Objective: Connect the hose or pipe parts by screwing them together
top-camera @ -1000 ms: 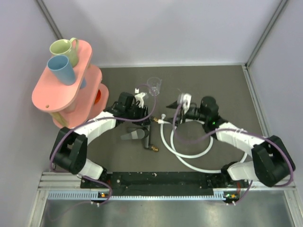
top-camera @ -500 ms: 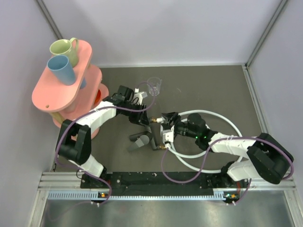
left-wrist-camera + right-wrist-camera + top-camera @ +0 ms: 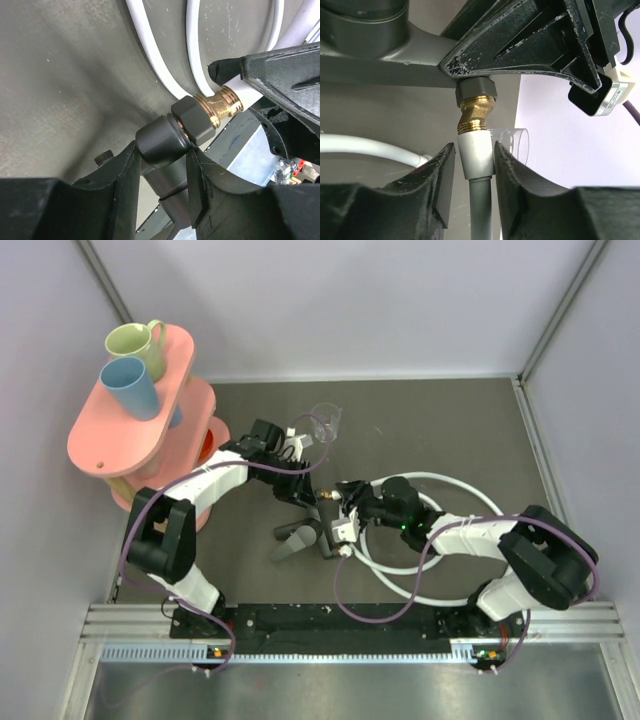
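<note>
Evidently the left end effector point(image 3: 161, 152) is clamped on the black T-shaped fitting point(image 3: 192, 117), holding it above the worktop point(image 3: 450, 420) as a steady anchor. The right end effector point(image 3: 473, 152) grips the white hose point(image 3: 476, 150) just below the brass connector point(image 3: 476, 114). The connector is already fixed in the fitting's nut, and the hose's white end is on the brass.

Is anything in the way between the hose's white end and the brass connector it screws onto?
Nothing visible. The white hose has its end already against the black fitting's brass connector.
</note>
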You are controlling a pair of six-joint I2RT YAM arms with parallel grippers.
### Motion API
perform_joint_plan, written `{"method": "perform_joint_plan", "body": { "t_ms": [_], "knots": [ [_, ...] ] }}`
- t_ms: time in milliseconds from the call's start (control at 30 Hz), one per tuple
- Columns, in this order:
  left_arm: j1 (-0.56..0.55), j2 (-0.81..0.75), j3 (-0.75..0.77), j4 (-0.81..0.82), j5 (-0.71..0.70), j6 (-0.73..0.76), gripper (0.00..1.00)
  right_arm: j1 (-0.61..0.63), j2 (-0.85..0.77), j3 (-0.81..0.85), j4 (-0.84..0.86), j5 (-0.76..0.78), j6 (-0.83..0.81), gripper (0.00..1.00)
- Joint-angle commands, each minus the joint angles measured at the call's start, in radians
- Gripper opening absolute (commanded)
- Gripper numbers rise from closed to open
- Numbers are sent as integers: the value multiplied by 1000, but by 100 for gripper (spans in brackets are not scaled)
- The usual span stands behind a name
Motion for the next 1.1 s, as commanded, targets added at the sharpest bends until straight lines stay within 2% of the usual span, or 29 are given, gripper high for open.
{"method": "perform_joint_plan", "body": {
  "t_ms": [0,33,100,133,200,267,300,400,500,567,633,767,933,1067],
  "knots": [
    [-2,-17,61,25,124,-8,0,14,35,64,3,-25,-22,31],
    [-2,-20,59,28,124,-11,0,14,42,79,-7,-29,-19,18],
    [-2,-26,56,54,119,-22,0,14,54,96,-19,-46,-10,4],
    [-3,-29,61,62,107,-19,0,14,55,105,-34,-52,22,0],
    [-9,-37,62,87,65,-11,0,14,55,163,-131,-83,83,0],
    [-16,-38,76,111,10,4,0,14,69,217,-242,-98,221,0],
    [-17,-37,87,120,-8,6,0,14,89,277,-270,-109,341,0],
    [-49,-25,95,143,-66,38,0,8,130,383,-359,-140,564,0],
    [-81,-25,70,171,-131,58,0,-11,216,522,-486,-209,739,0],
    [-86,-32,27,220,-181,43,0,-31,241,549,-481,-248,810,0],
    [-88,-44,4,252,-223,32,0,-58,261,527,-381,-285,890,0],
    [-102,-93,-57,298,-362,53,0,-97,305,530,-292,-362,1025,0],
    [-99,-77,-51,279,-426,50,0,-97,338,527,-242,-309,1015,0],
    [-83,-14,-1,214,-479,44,0,-95,345,474,-139,-270,978,11]
  ]
}}
